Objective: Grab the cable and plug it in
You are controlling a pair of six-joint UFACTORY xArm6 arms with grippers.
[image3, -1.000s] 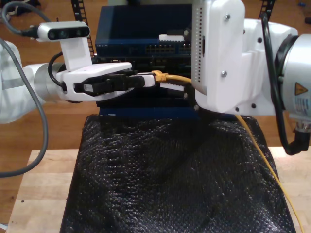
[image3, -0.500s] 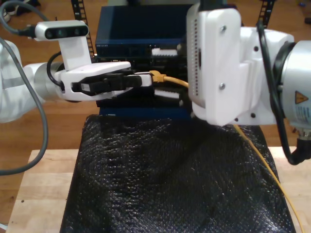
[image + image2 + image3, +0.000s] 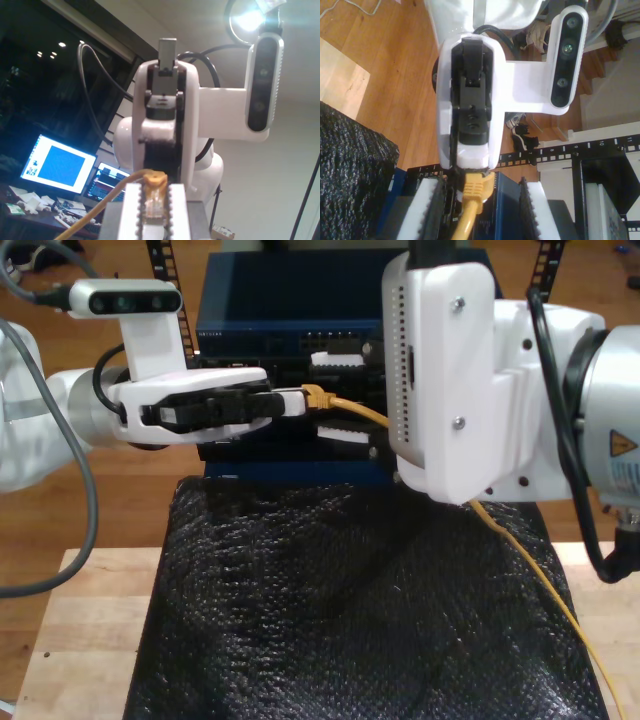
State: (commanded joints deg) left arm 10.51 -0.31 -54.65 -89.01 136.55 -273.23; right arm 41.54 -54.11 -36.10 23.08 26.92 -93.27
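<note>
Nearest in the exterior view is a pale wooden table point(image 3: 90, 640) with a black textured mat point(image 3: 350, 620) spread over its middle. Above the mat's far edge my two arms meet head-on.

The cable point(image 3: 350, 410) climbs from the low corner at the exterior view's right, crosses above the mat as a thin yellow line, passes behind the big white body of my second arm, and comes out again heading toward the exterior view's left.

My second gripper point(image 3: 342, 398) sits on the exterior view's right. In the second wrist view its toothed white fingers point(image 3: 432, 210) stand well apart, wider than the cable point(image 3: 467, 220). The cable runs between them with a gap on each side, so these jaws are open and grip nothing.

My first gripper point(image 3: 295, 402) reaches in level from the exterior view's left. Its jaws are closed on the cable's end. In the first wrist view the clear connector point(image 3: 152, 205) is pinched between the two ridged fingers point(image 3: 131, 210), with the yellow boot point(image 3: 152, 178) poking out just past the tips and the cable point(image 3: 100, 210) curving away from it. The cable's end is held in the air between the two grippers – not in any socket.

Behind both grippers stands a dark blue rack unit point(image 3: 290, 310) with a row of ports on its face, and wooden floor on either side of it.
</note>
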